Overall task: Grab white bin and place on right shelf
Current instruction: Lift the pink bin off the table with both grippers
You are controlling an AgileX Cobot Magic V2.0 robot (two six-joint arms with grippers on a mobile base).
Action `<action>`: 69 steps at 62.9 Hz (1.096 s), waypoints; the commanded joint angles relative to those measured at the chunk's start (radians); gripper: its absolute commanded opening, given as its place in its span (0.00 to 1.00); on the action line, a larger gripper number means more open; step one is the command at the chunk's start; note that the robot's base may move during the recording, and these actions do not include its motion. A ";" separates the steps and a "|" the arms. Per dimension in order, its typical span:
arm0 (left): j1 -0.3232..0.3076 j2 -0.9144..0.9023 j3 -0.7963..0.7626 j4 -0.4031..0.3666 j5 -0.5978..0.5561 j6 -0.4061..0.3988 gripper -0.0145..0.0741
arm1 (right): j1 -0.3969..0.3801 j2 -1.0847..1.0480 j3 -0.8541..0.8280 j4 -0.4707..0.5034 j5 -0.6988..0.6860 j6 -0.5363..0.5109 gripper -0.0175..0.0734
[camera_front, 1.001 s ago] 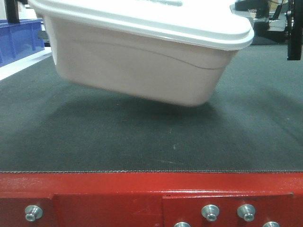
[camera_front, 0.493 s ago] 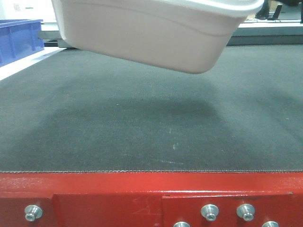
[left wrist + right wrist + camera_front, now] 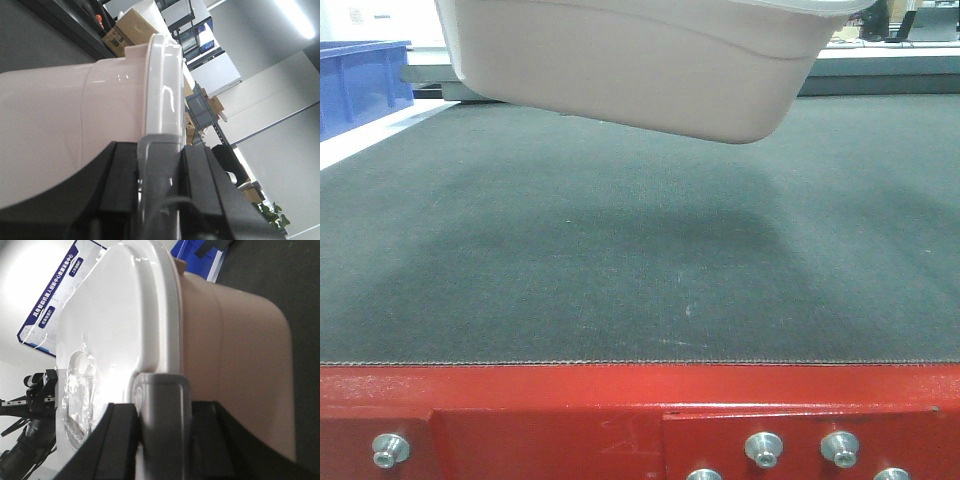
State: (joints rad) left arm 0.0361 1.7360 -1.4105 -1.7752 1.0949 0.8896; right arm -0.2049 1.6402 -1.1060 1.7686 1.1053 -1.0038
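Table: you face a dark grey mat [image 3: 620,270] on a red frame [image 3: 550,400] with silver bolts [image 3: 763,448].
Left edge: a blue bin [image 3: 360,75] stands beside your mat.
Ceiling: a long light strip [image 3: 297,17] glows.
Walls: pale grey panels [image 3: 272,82]; a blue-edged poster [image 3: 47,312] hangs on one.
Storage: a cardboard box [image 3: 125,32] sits on dark shelving.
Corner: you have a green plant [image 3: 272,215].

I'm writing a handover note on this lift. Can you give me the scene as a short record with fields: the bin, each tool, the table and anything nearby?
bin: white bin, in the air above the dark mat, tilted with its right end lower, lid on
left tool: left tool clamped on the bin's rim
right tool: right tool clamped on the bin's rim
table: red frame at the near edge, bin's shadow on the mat
nearby: blue bin at far left
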 commanded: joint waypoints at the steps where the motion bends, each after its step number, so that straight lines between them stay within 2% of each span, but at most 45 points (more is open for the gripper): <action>1: -0.039 -0.058 -0.038 -0.096 0.224 0.003 0.02 | 0.016 -0.058 -0.041 0.144 0.171 -0.018 0.47; 69: -0.039 -0.058 -0.038 -0.096 0.224 0.003 0.02 | 0.016 -0.057 -0.041 0.144 0.164 -0.018 0.47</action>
State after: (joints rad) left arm 0.0361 1.7360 -1.4105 -1.7752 1.0949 0.8896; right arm -0.2049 1.6402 -1.1060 1.7671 1.1030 -1.0038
